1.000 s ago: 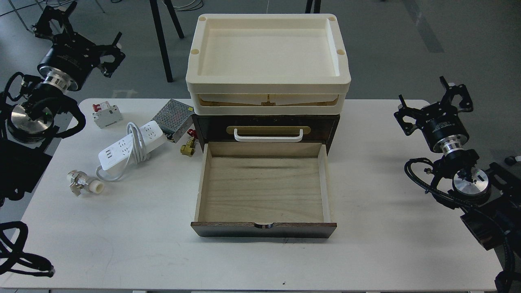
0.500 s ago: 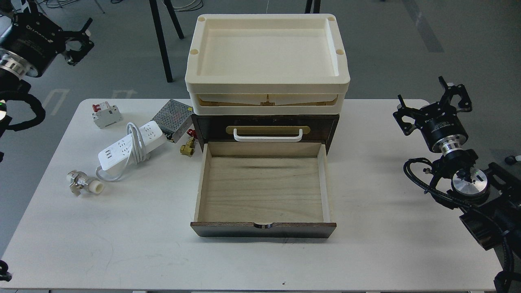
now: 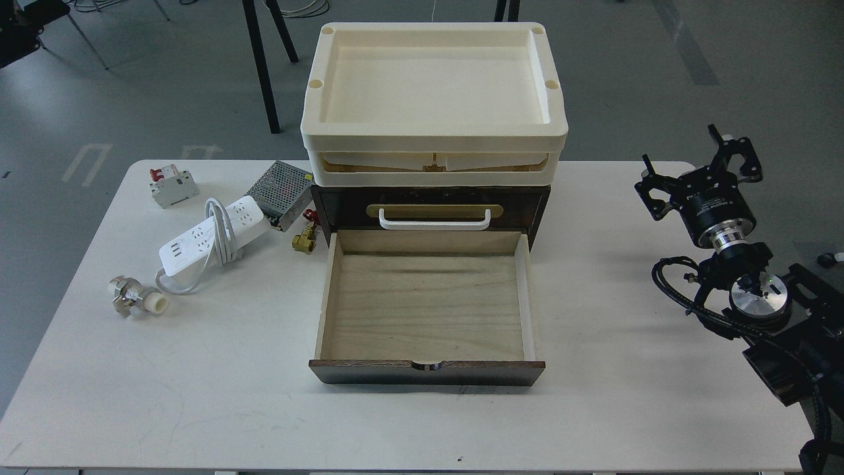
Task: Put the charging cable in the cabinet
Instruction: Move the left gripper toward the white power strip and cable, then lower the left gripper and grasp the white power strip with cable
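The charging cable, a white power strip with its cord looped around it, lies on the white table left of the cabinet. The cabinet is dark brown with a cream tray on top. Its upper drawer is shut, with a white handle. Its lower pale wood drawer is pulled out and empty. My right gripper hangs open and empty over the table's right edge, far from the cable. My left gripper is out of view.
A white circuit breaker with a red switch, a perforated metal box, a brass valve and a white-and-metal fitting lie near the cable. Black stand legs rise behind the table.
My left arm has swung up and to the left, nearly out of the picture. My right gripper has hardly moved. The cable and the drawer lie as before.
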